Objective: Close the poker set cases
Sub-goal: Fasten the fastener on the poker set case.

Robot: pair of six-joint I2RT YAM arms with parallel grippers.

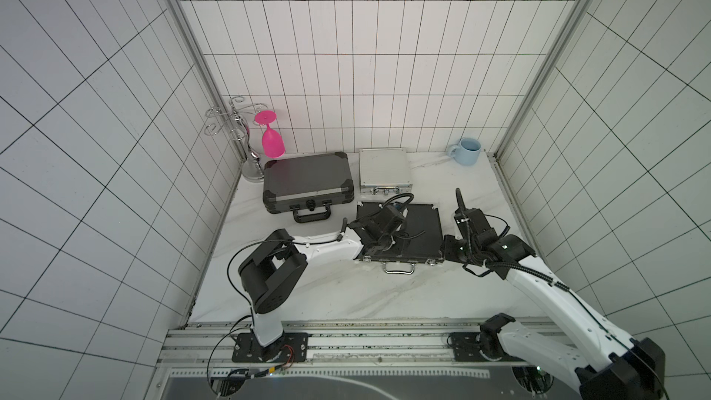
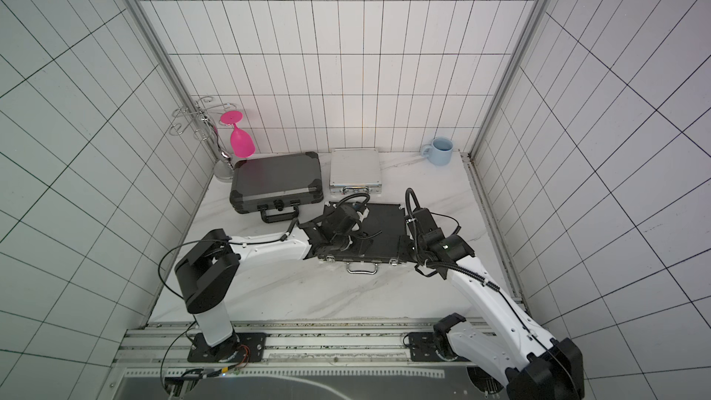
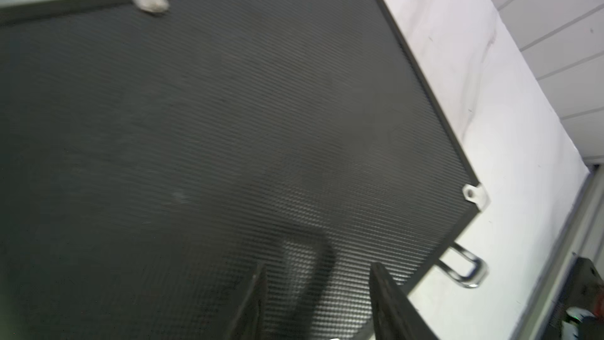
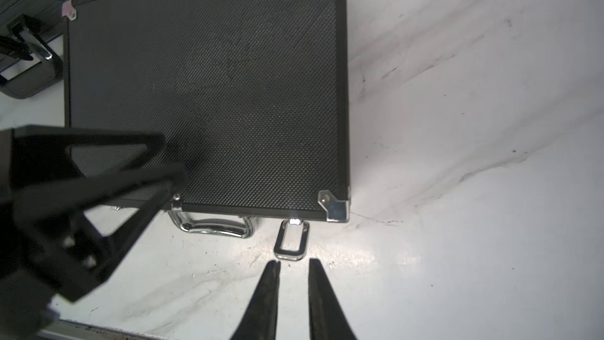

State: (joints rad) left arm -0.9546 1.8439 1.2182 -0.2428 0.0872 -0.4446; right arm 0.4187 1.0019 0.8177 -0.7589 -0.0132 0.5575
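All three lids look down. The wide dark grey case with the black handle (image 1: pixel 307 182) lies toward the back left corner of the white marble worktop (image 1: pixel 307 294). The small silver aluminium case (image 1: pixel 384 169) sits against the back edge. The black textured case with chrome corners (image 1: pixel 421 225) is in the middle, its chrome handle (image 4: pixel 212 227) toward the front edge. What we judge remains is fastening: the chrome clasp loop (image 4: pixel 291 240) on the black case's front wall, near its right corner, lies out on the worktop, unhooked.

To do this well, we would have the left hand bear down on the lid close to the front edge so the seam is tight. The right hand would then tip the loop up and over its catch, pushing from below and not sideways, lest the case slide.

The left hand (image 3: pixel 318 268) is spread about halfway and empty, its fingertips over the lid near the front edge; whether they press it we cannot tell. The right hand (image 4: pixel 294 262) has its fingers nearly together with a narrow gap, pinching nothing, tips just short of the loop.
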